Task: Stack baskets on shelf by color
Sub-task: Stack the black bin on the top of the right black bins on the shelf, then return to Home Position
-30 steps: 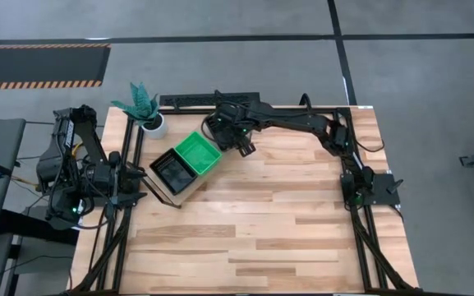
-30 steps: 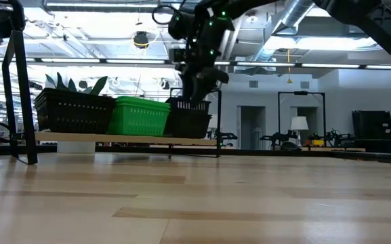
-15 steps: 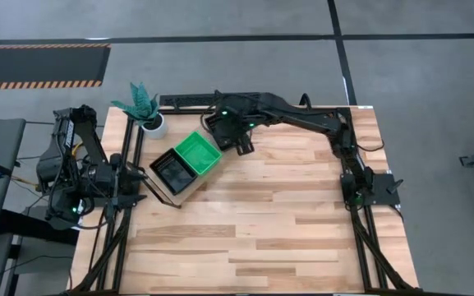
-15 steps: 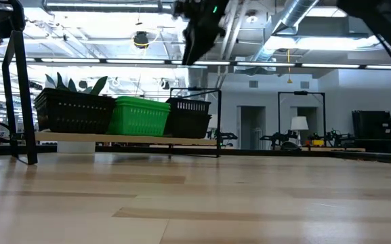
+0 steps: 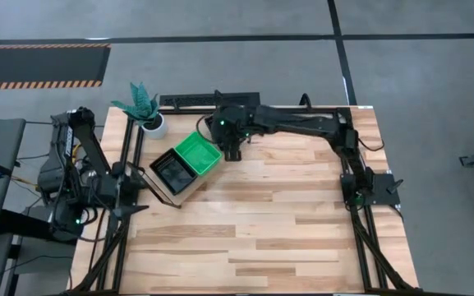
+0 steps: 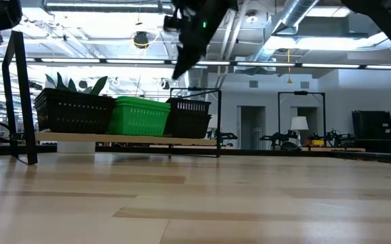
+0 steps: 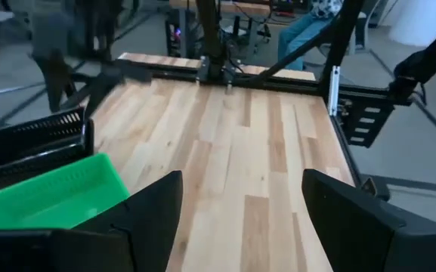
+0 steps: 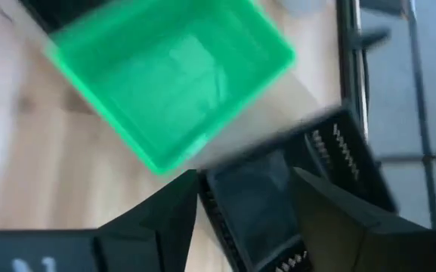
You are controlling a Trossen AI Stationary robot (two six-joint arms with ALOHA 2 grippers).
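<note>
baskets sitting in a row on the shelf (image 6: 127, 139): black basket (image 6: 73, 112), green basket (image 5: 198, 154), second black basket (image 6: 187, 116). right gripper (image 5: 233, 150) hovering above, jaws spread, empty. left gripper (image 7: 240, 219) waiting at bench edge, jaws spread. next: likely grabbing one black basket to stack on the other.

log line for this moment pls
right gripper: open, raised near green basket | left gripper: open, waiting at table's left edge | shelf: black, green, black baskets
</note>
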